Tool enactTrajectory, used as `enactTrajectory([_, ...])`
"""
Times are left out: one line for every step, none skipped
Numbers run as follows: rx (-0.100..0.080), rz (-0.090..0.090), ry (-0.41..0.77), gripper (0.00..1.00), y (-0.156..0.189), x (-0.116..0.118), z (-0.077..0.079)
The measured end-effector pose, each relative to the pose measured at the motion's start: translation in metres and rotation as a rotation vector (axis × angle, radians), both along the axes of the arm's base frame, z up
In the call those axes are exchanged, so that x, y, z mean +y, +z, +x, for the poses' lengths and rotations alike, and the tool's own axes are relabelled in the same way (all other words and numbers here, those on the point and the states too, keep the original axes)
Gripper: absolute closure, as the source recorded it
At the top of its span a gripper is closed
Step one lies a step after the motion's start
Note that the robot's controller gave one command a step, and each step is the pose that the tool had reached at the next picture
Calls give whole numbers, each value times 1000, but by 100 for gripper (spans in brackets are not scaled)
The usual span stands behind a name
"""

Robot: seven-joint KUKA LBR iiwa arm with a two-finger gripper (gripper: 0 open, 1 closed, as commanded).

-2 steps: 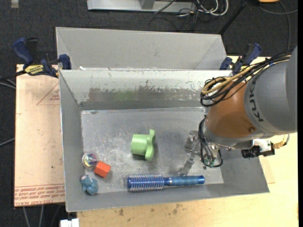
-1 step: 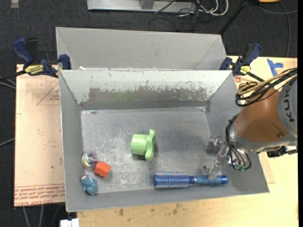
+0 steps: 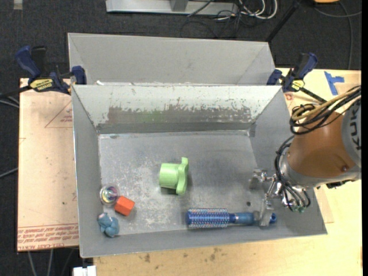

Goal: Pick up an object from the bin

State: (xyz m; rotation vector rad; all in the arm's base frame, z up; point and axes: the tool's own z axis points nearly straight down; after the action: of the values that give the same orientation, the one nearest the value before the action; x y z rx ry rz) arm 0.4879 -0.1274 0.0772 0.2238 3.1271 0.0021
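Observation:
My gripper [image 3: 263,199] hangs low at the bin's right side with its fingers spread apart and nothing between them. Its nearer fingertip [image 3: 267,216] stands right at the handle end of a blue hairbrush [image 3: 221,218], which lies flat along the front wall with its bristle head pointing left. I cannot tell whether that fingertip touches the handle. A light green plastic piece [image 3: 173,175] rests in the middle of the floor, well left of the gripper.
In the front left corner lie a small orange block [image 3: 124,206], a shiny little round thing [image 3: 108,194] and a blue lump [image 3: 108,225]. The arm with its orange cover and cables reaches over the right wall.

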Motion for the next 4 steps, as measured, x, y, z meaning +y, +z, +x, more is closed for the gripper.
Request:
enactTrajectory([7,2,-290,0,-6,50,-3])
enactTrajectory([1,2,-290,100,-6,49,-1])
enactTrajectory([-5,4,-295,100,143,125,77])
enactTrajectory([6,0,-300,0,139,122,74])
